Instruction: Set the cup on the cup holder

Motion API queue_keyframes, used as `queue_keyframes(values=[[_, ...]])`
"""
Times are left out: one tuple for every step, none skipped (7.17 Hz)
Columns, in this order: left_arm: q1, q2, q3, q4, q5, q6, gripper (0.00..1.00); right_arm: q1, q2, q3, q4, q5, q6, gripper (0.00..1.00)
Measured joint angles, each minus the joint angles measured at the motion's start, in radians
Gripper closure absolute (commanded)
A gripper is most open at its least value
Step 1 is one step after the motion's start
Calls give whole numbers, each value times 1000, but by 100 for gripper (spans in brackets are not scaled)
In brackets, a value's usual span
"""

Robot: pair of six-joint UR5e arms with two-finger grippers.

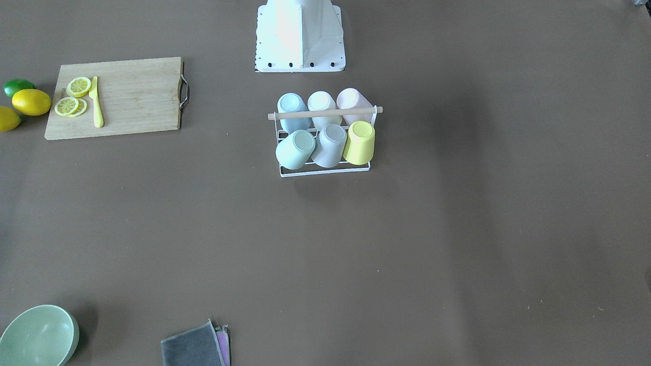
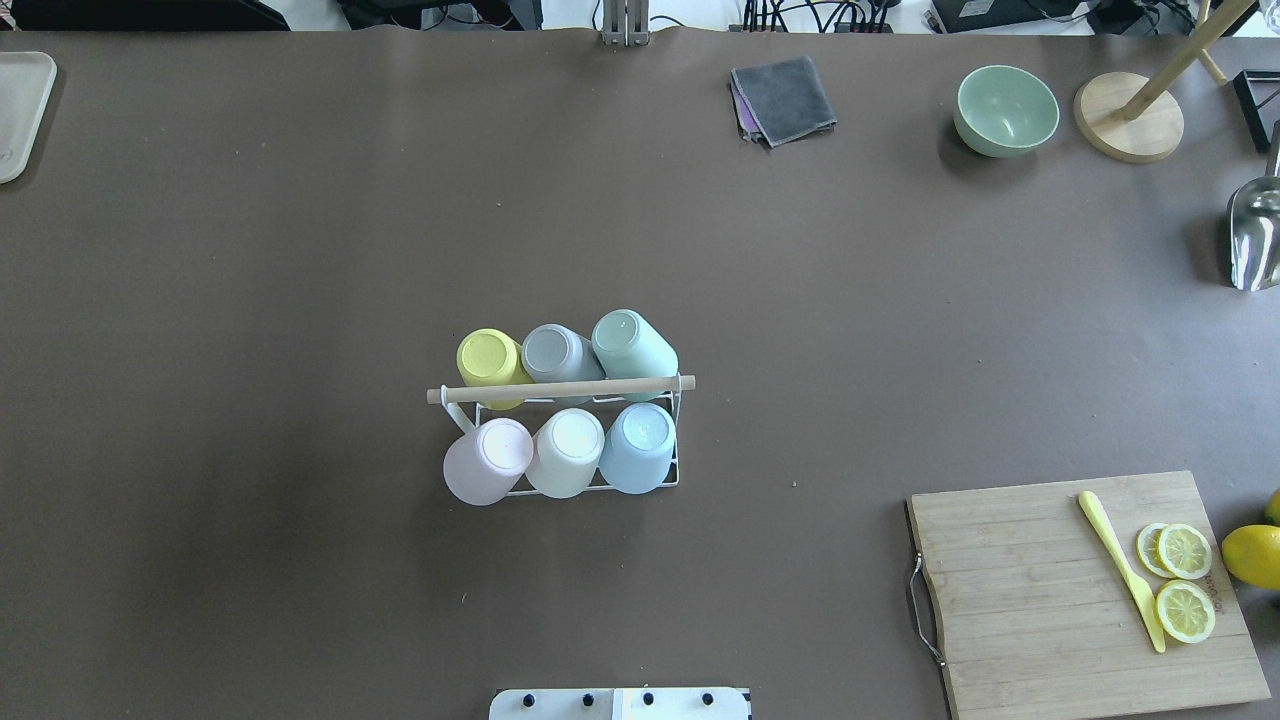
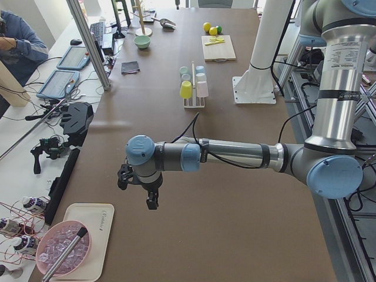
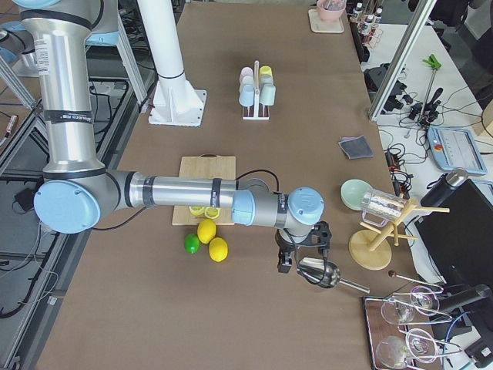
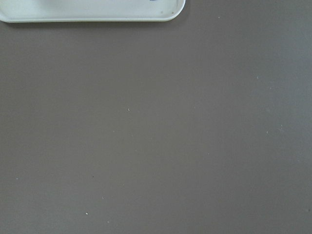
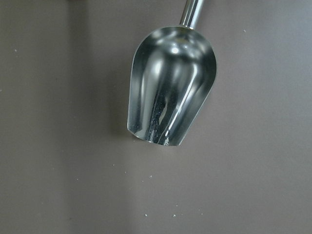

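The cup holder (image 1: 325, 172), a white wire rack with a wooden rod (image 1: 325, 113) across its top, stands mid-table and also shows in the overhead view (image 2: 560, 390). Several pastel cups sit upside down on its prongs, among them a yellow cup (image 1: 360, 141), a green cup (image 1: 295, 148) and a pink cup (image 2: 487, 460). My left gripper (image 3: 138, 189) hangs over bare table far from the rack; I cannot tell whether it is open. My right gripper (image 4: 296, 258) hangs over a metal scoop (image 4: 320, 274); I cannot tell its state either. No cup is in either gripper.
A cutting board (image 2: 1080, 590) holds lemon slices (image 2: 1185, 580) and a yellow knife (image 2: 1120, 570), with lemons (image 1: 31, 101) beside it. A green bowl (image 2: 1005, 108), folded cloths (image 2: 783, 98), a wooden stand (image 2: 1128, 128), the scoop (image 6: 170, 97) and a white tray (image 5: 92, 12) lie near the table's edges.
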Motion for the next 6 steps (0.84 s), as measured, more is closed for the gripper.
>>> queue_keyframes(values=[[-1, 1, 1, 0, 2, 0, 2, -4, 10, 8, -1, -15, 41, 0], [-2, 1, 3, 0, 4, 1, 3, -7, 11, 24, -4, -22, 69, 0], [-3, 2, 6, 0, 5, 0, 3, -8, 10, 33, -5, -24, 80, 0], [-3, 2, 8, 1, 5, 0, 2, -9, 9, 35, -6, -24, 83, 0], [-4, 2, 8, 1, 5, 0, 3, -9, 7, 35, -8, -23, 85, 0], [-7, 2, 8, 1, 5, 0, 3, -10, 6, 36, -8, -23, 85, 0]])
